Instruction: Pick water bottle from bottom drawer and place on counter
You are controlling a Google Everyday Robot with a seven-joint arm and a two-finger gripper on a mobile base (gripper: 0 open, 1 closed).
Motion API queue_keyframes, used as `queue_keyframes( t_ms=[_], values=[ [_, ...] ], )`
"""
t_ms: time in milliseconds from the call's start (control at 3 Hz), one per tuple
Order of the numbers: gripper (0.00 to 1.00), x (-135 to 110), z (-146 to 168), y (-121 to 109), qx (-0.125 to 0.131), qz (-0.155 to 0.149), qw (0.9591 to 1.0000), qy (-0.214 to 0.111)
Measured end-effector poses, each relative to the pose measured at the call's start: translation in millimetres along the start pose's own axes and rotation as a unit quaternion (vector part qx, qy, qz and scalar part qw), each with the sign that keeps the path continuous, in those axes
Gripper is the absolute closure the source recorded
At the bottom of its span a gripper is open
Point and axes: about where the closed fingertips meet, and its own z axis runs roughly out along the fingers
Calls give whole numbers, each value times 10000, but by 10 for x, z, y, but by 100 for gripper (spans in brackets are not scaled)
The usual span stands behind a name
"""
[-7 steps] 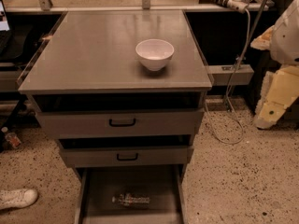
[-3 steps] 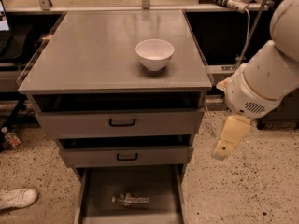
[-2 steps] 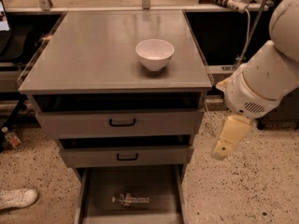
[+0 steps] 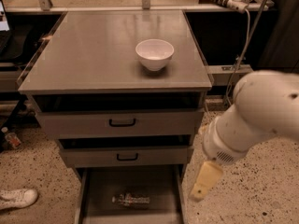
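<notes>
The water bottle (image 4: 132, 200) lies on its side on the floor of the open bottom drawer (image 4: 100, 183), clear with a pale label band. The counter (image 4: 93, 50) is the flat grey top of the cabinet. My gripper (image 4: 204, 185) hangs pale below the big white arm (image 4: 261, 115), just right of the bottom drawer's right wall and above floor level. It is to the right of the bottle and apart from it, and it holds nothing that I can see.
A white bowl (image 4: 154, 54) stands on the counter. Two grey drawers with black handles (image 4: 122, 122) sit slightly open above the bottom drawer. A white shoe (image 4: 16, 198) and a tiny red-marked bottle (image 4: 10, 138) are on the floor at left. Cables (image 4: 243, 31) hang at right.
The arm has swung down and to the left, bringing the gripper from beside the upper drawers to beside the bottom drawer. The bottle and bowl have not moved.
</notes>
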Motion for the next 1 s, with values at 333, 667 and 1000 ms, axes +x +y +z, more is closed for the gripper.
queue_keyframes(
  t_ms=[333,667,1000],
  values=[
    [0,111,800,342,-462,203,9987,18],
    [0,109,795,340,-461,200,9987,18],
    [0,83,1153,329,-506,231,9984,-64]
  ],
)
